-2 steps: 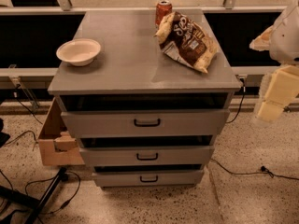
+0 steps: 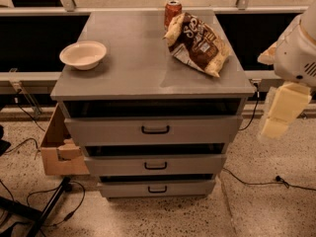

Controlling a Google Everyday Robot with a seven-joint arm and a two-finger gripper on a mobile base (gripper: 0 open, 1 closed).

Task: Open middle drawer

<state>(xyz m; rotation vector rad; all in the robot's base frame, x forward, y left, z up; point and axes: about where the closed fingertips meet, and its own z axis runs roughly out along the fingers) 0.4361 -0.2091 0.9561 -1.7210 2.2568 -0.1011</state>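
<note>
The grey cabinet (image 2: pixel 148 58) has three drawers, each with a small black bar handle. The middle drawer (image 2: pixel 197 165) has the front of in-between height and sits between the taller top drawer (image 2: pixel 207 129) and the slimmer bottom drawer (image 2: pixel 192 188). All three fronts stand slightly out from the frame, with dark gaps above them. My gripper (image 2: pixel 275 125) hangs from the white arm (image 2: pixel 298 58) at the right. It is beside the cabinet's right side well above the height of its top, apart from it and far from the middle drawer's handle (image 2: pixel 155 166).
On the cabinet top are a white bowl (image 2: pixel 83 54), a brown chip bag (image 2: pixel 197 43) and a red can (image 2: pixel 172 11). An open cardboard box (image 2: pixel 57 149) stands at the cabinet's left. Cables (image 2: pixel 256 179) and a dark stand leg (image 2: pixel 47 206) lie on the speckled floor.
My gripper has moved slightly down and to the left, closer to the cabinet's right side. The drawers have not moved.
</note>
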